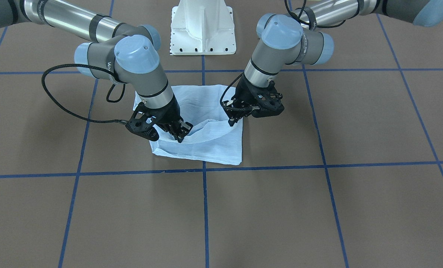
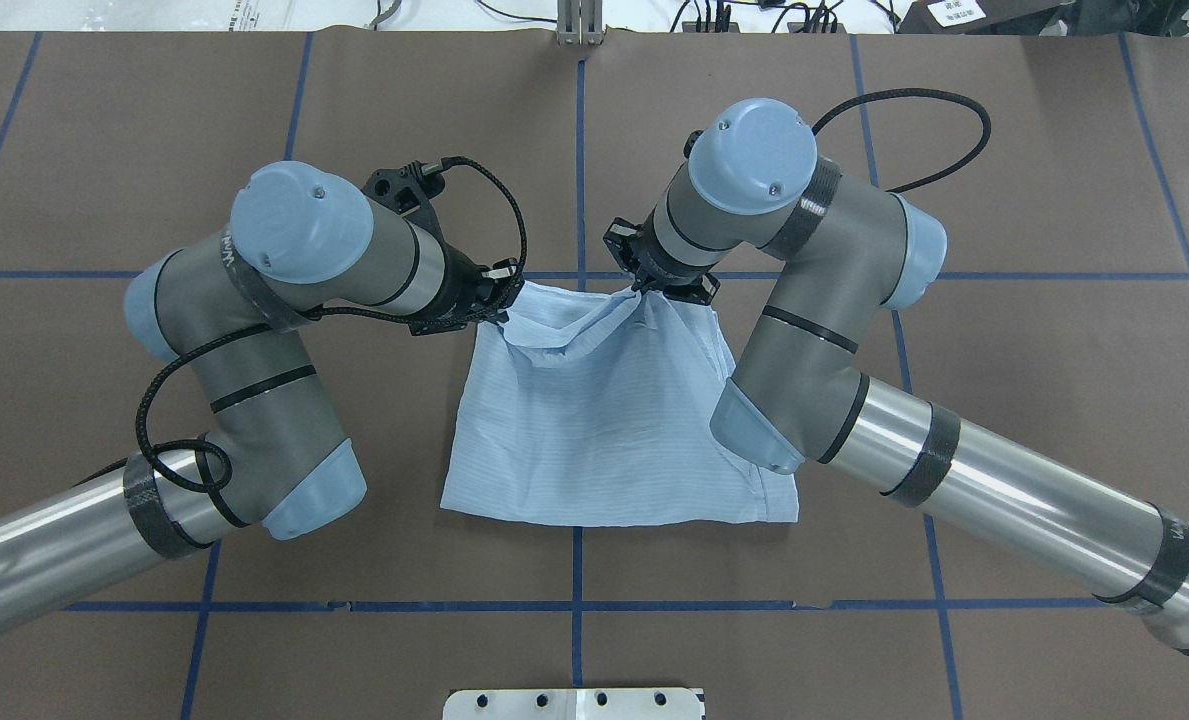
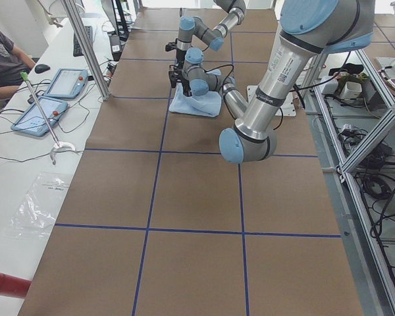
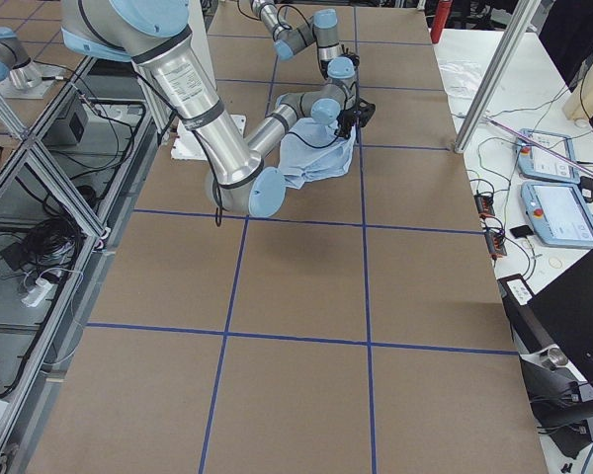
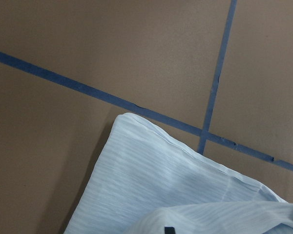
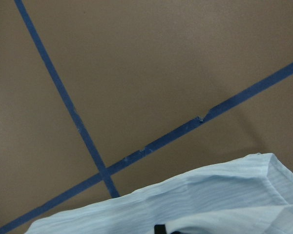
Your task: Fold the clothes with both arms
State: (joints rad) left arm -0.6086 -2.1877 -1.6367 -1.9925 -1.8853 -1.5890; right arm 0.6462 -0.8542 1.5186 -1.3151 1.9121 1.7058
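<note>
Shirt (image 2: 604,420) pinched by left gripper (image 2: 502,302) and right gripper (image 2: 644,287).

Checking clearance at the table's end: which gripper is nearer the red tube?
Left. The left gripper holds the shirt at the corner toward the red tube; the right gripper holds the far edge near its middle.

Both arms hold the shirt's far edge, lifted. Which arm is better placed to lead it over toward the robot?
Left, slightly. The left fingers pinch the shirt near its corner, so they can likely lead a straight fold. The right fingers grip further in, with cloth bunched below them. Both seem needed.
</note>
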